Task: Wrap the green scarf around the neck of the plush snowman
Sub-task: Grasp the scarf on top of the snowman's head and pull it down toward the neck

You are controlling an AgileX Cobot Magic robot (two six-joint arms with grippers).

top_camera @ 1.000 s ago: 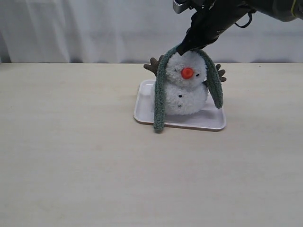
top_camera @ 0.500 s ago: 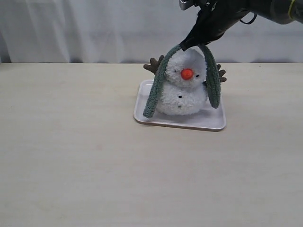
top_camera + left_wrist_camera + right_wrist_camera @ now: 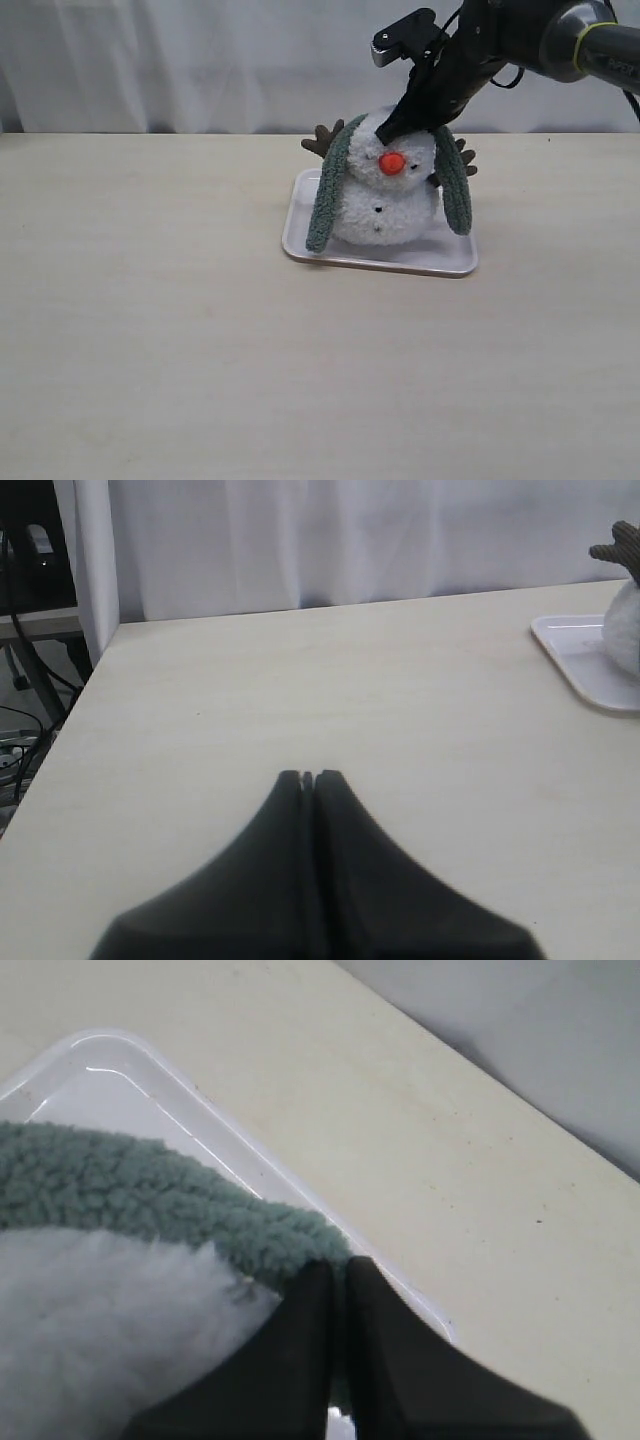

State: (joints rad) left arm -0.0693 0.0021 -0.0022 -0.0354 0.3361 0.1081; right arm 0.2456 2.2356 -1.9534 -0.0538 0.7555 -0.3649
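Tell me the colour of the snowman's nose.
The nose is orange-red; the exterior view shows it best.

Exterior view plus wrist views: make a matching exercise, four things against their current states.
1. green scarf
2. plush snowman
3. right gripper
4. left gripper

A. shut, empty, away from the tray
B. sitting on the white tray
C. draped over the head, ends hanging at both sides
D. shut on fabric at the top of the head

Pairs: 1-C, 2-B, 3-D, 4-A
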